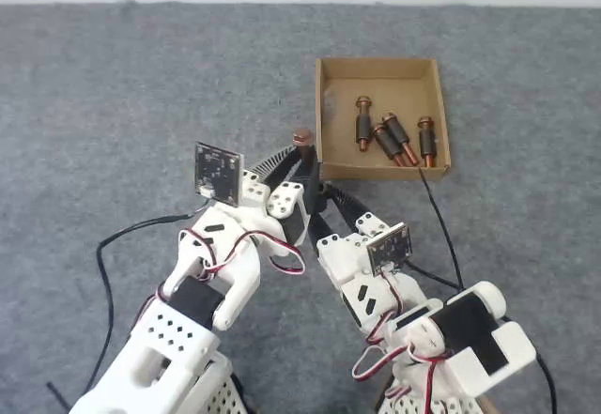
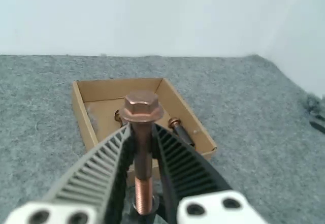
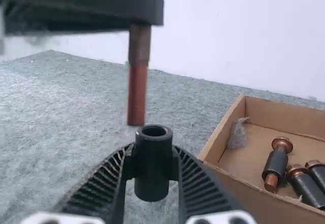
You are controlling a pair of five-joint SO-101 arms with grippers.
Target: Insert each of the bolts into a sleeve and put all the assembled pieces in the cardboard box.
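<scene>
Beside the cardboard box (image 1: 376, 170), bolt (image 1: 301, 137) shank hidden from the high view, head showing, left gripper (image 2: 141, 131) clamped on it, tip just above the sleeve (image 3: 152, 165), right gripper (image 3: 152, 155) pinching that sleeve.

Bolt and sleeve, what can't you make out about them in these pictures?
Right wrist view: bolt head mostly cut off by the top edge; whether its tip lines up over the sleeve is unclear.
High view: sleeve hidden beneath the left end effector.
Right wrist view: cardboard box cut off by the edge, so its pieces cannot be counted there.
</scene>
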